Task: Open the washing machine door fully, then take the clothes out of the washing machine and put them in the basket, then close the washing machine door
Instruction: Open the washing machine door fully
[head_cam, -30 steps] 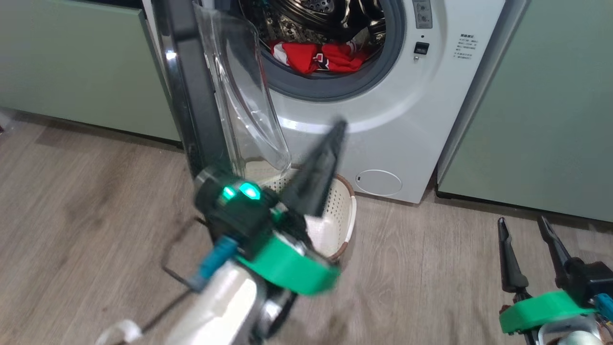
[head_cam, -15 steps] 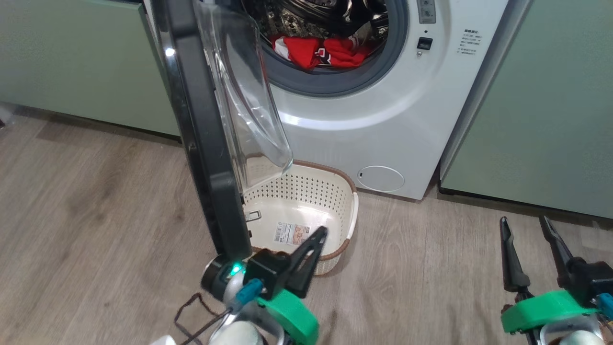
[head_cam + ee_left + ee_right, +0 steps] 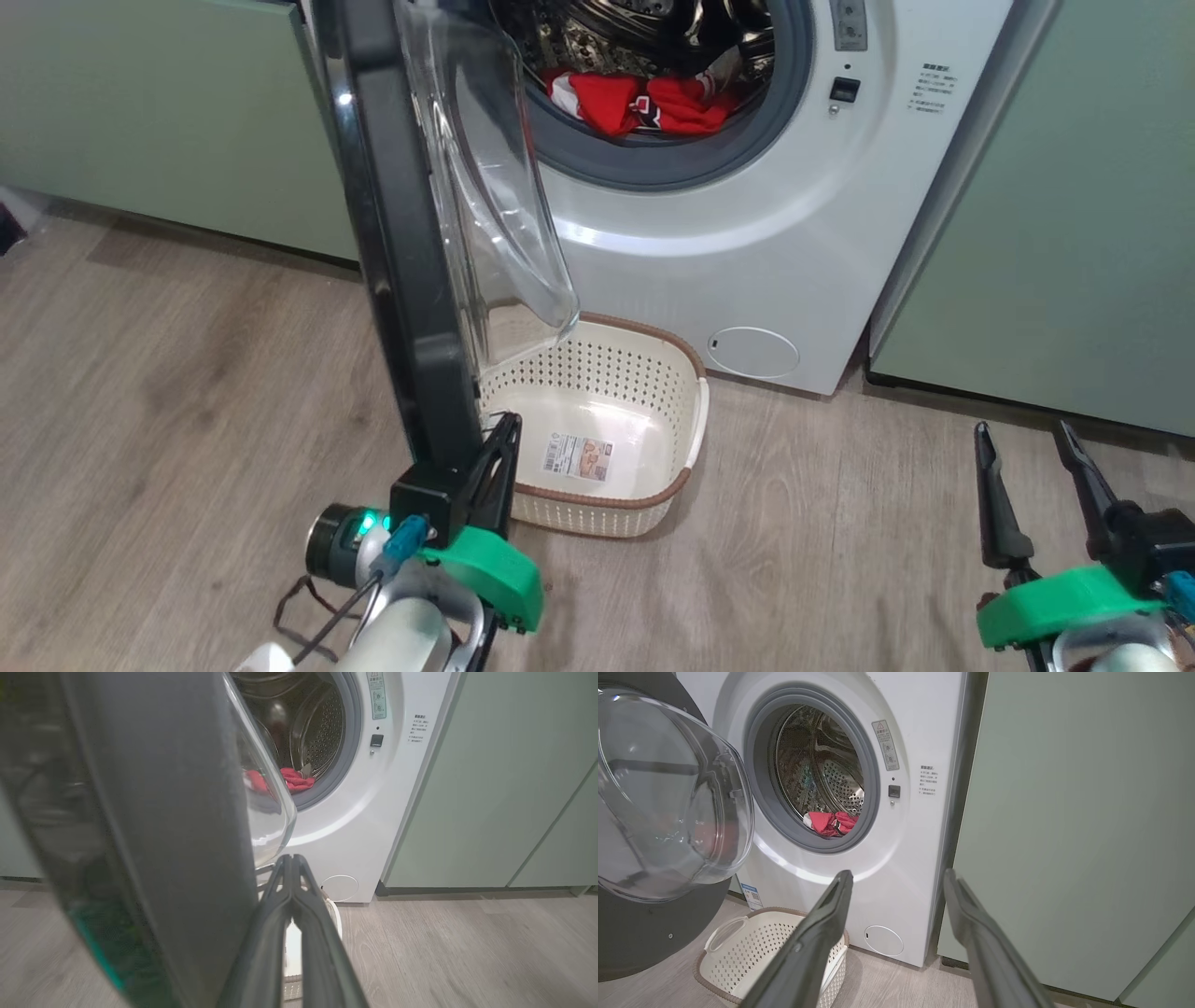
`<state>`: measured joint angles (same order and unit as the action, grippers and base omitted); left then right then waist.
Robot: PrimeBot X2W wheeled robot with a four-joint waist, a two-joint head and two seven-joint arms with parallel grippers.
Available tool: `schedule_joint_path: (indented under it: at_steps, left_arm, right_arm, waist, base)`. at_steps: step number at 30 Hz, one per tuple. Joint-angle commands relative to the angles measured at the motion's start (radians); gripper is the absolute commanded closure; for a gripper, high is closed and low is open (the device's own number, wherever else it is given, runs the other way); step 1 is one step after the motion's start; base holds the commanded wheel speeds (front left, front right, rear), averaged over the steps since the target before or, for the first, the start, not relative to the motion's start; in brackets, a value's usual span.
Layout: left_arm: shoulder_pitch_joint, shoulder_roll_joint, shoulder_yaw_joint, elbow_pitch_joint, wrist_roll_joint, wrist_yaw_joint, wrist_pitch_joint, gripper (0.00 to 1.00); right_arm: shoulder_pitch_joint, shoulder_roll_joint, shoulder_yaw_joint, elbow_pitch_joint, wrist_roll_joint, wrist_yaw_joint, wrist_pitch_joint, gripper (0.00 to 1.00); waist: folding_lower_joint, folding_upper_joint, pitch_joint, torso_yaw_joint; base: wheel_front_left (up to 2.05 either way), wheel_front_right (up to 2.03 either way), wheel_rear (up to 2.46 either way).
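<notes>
Left gripper (image 3: 509,431) is down at 7 o'clock in the head view, where a second ago it was raised mid-picture and pointing at the washing machine (image 3: 747,233). The slight sideways shift of everything else is camera motion.

Its fingers are clenched tip to tip, holding nothing.

Washing machine door (image 3: 401,280) stands edge-on, roughly square to the machine front, so judged only part open.

Key relation: the door's black frame lies at 9 o'clock of the left fingers, just beside them, long axis upright. The fingers are on the window side. Contact not resolvable.

Judgement: a push toward 9 o'clock would swing the door wider.

Left arm is the nearer one. The right gripper (image 3: 1019,434) sits at 4 o'clock, fingers spread, well apart.

Red clothes (image 3: 644,103) lie in the drum at 12 o'clock. Cream basket (image 3: 597,373) sits on the floor at 3 o'clock of the left fingers, below the window bulge. Pale green cabinets (image 3: 140,121) flank the machine.
</notes>
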<state>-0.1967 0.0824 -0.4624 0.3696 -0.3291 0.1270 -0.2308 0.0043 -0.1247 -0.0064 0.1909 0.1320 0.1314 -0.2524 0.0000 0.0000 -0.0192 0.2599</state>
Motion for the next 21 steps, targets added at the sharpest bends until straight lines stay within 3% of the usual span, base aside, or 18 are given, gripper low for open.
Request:
schedule_joint_path:
  at_steps: [1,10,21]
  left_arm:
    - [-0.057,0.008,0.051,-0.019,-0.008,0.012,-0.013,1.0]
    - [-0.04,0.032,0.127,-0.005,-0.038,0.03,-0.028,1.0]
    - [-0.006,0.107,0.268,-0.021,-0.076,0.046,-0.031,1.0]
  right_arm:
    - [-0.011,-0.021,0.02,-0.031,-0.002,-0.001,-0.009,0.0]
    - [-0.004,-0.015,0.021,-0.029,-0.002,-0.001,-0.009,0.0]
    - [0.005,-0.011,0.024,-0.024,0.001,-0.001,-0.009,0.0]
  waist:
    - [0.0,0.0,0.0,0.005]
    - [0.0,0.0,-0.008,0.047]
    - [0.0,0.0,-0.015,0.132]
  base:
    - [0.0,0.0,0.0]
    - [0.0,0.0,0.0]
    - [0.0,0.0,0.0]
